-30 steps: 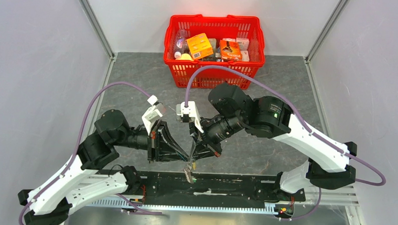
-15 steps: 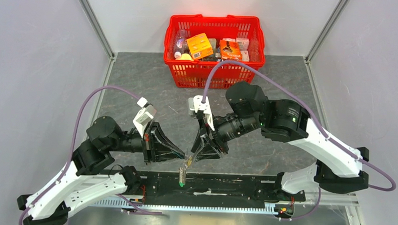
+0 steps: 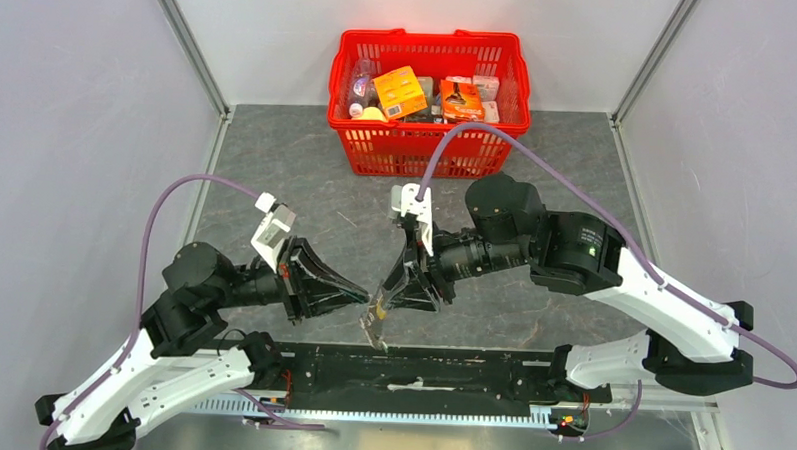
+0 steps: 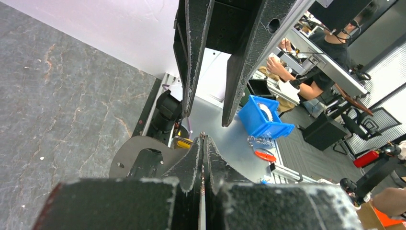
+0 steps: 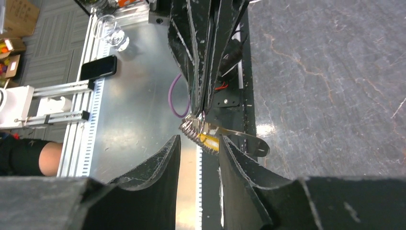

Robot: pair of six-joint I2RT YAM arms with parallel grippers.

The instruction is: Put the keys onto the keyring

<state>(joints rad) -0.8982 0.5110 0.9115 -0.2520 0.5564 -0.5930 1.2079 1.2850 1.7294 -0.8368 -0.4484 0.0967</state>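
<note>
My left gripper (image 3: 364, 297) is shut on the keyring (image 3: 375, 322), a thin grey wire loop that hangs below the fingertips over the table's near edge. In the left wrist view the wire runs between the closed jaws of the left gripper (image 4: 203, 136). In the right wrist view the keyring's coiled stretch (image 5: 194, 128) and the yellow key (image 5: 209, 140) on it hang from the left fingertips. My right gripper (image 5: 200, 139) is open, with the ring just beyond its tips, and stands tip to tip with the left gripper in the top view (image 3: 385, 303). The green key does not show.
A red plastic basket (image 3: 427, 151) full of packets stands at the back middle of the grey stone-pattern table (image 3: 276, 171). The black base rail (image 3: 439, 372) runs along the near edge under the grippers. White walls close in both sides.
The left arm has drawn back to the left and the right arm to the right. The keyring now hangs higher, and the green key that showed below it half a second ago is no longer visible.
</note>
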